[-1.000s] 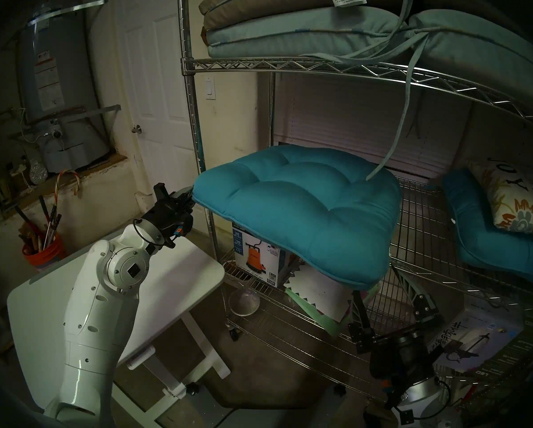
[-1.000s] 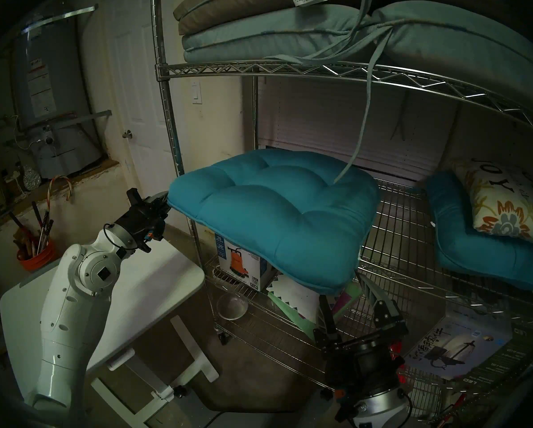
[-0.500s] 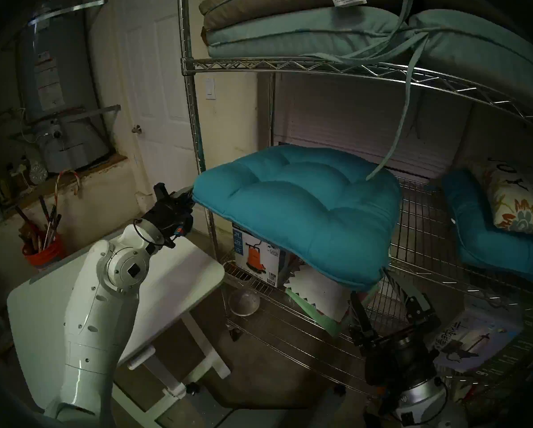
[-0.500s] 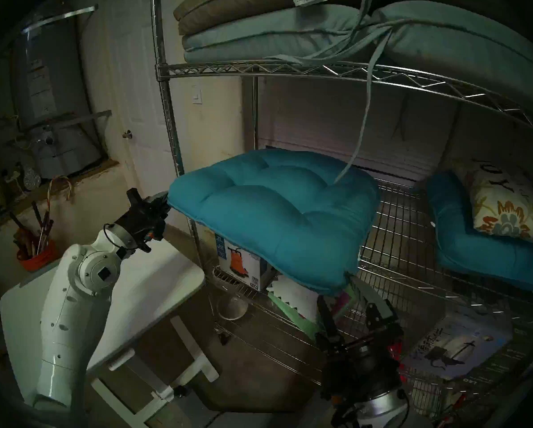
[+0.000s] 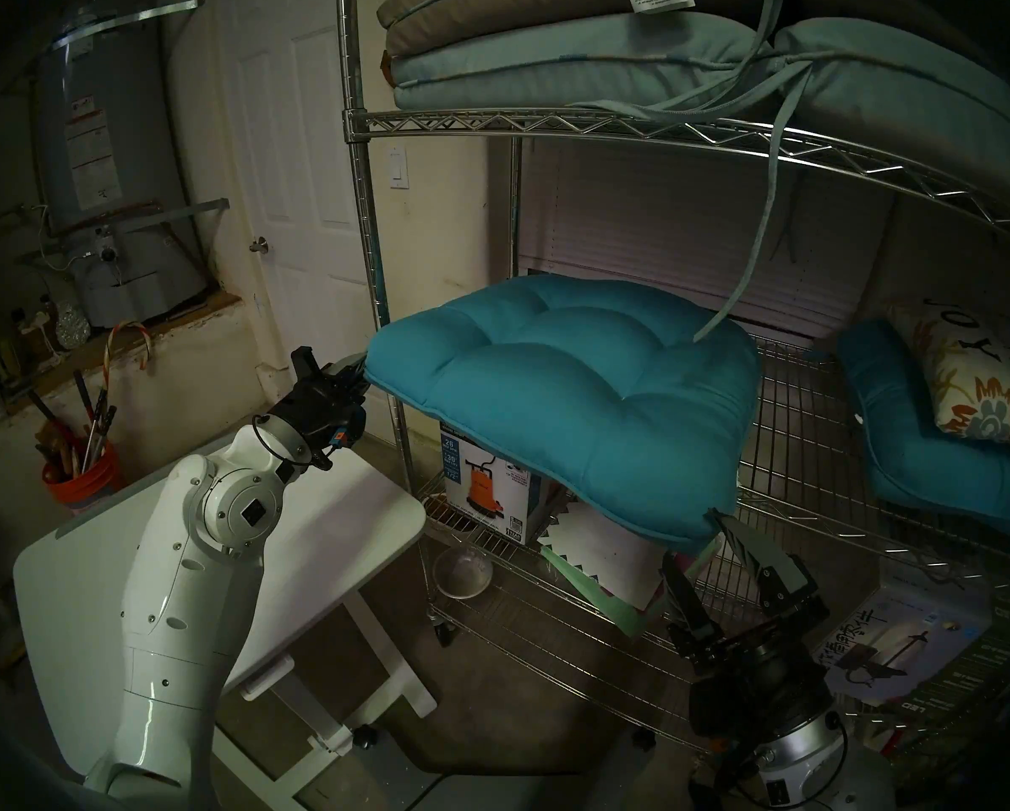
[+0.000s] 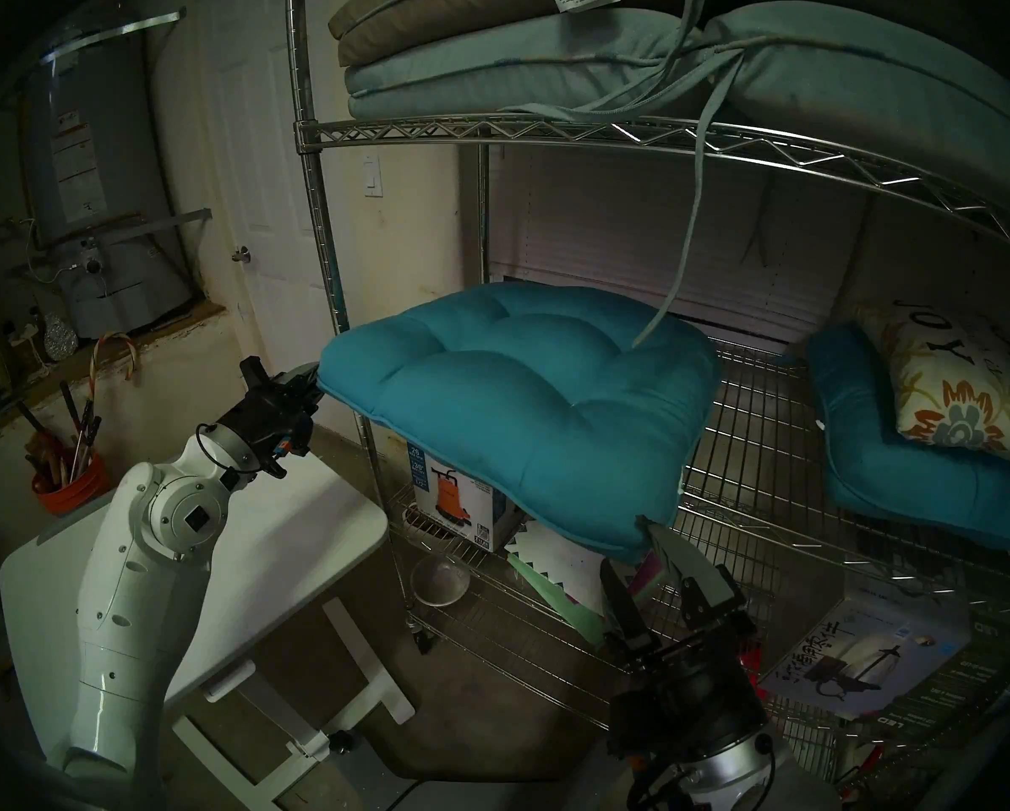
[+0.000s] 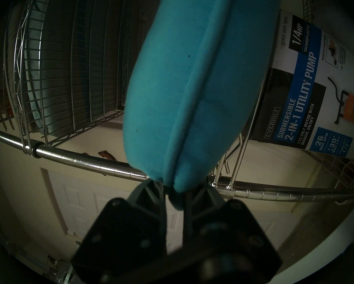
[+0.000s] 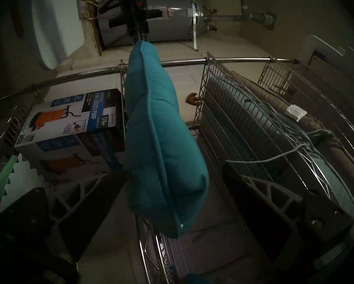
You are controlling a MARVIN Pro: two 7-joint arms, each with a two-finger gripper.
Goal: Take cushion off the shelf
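Box [image 7: 301, 89] reads "2-IN-1 UTILITY PUMP" (EVERBILT).

The bright teal tufted seat cushion [image 5: 561, 394] is matt woven cloth with a piped seam, while the tall wire shelving rack [image 5: 368, 219] is polished, glinting chrome metal. The white robot arm shell [image 5: 186, 605] looks like smooth glossy plastic; the printed pump box [image 7: 307, 89] is smooth cardboard.

Teal cushion [image 5: 573, 394], chrome shelf [image 5: 549, 122], floral orange/cream pillow [image 5: 985, 382].
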